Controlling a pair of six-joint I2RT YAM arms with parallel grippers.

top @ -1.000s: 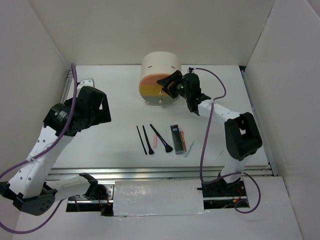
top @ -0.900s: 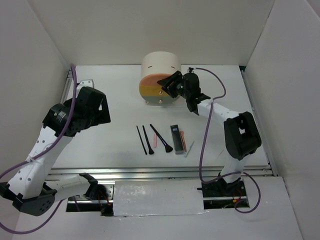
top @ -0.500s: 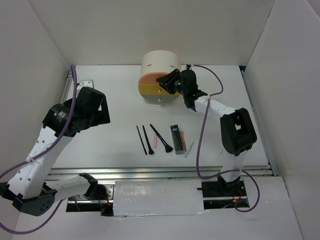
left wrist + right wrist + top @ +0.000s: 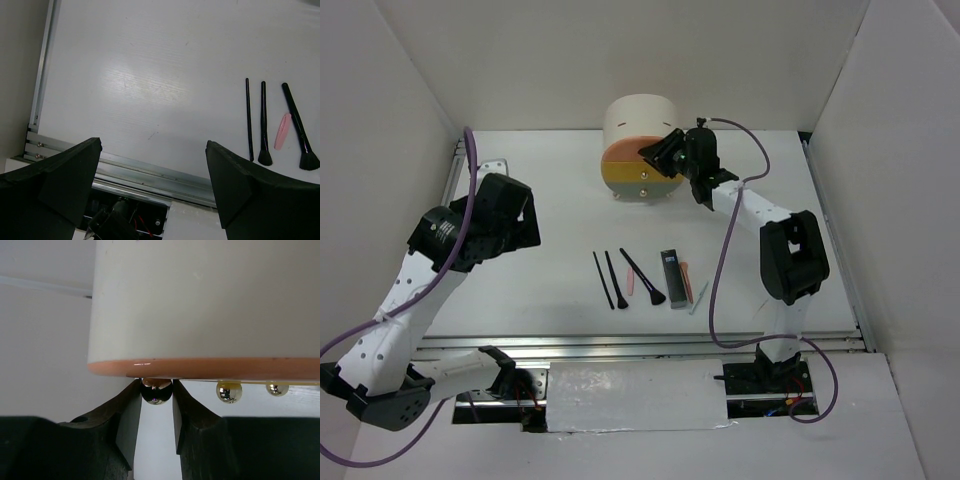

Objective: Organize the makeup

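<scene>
organizer [image 4: 200, 300] cut off above, right hand [image 4: 157, 399] pinching knob [image 4: 156, 391], orange drawer [image 4: 225, 366] edge-on

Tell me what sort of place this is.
Most likely a robotics lab test cell: plain white panels wall in a table edged with aluminium rails, two robot arms are bolted at its near edge, and makeup lies in a staged row near a drawer organizer.

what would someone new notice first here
The right gripper, at the far middle of the table, clamps the knob of the cream organizer's orange drawer. Nearer, mid-table, the makeup lies in a neat row. The left gripper hangs wide open over the table's left side.
</scene>
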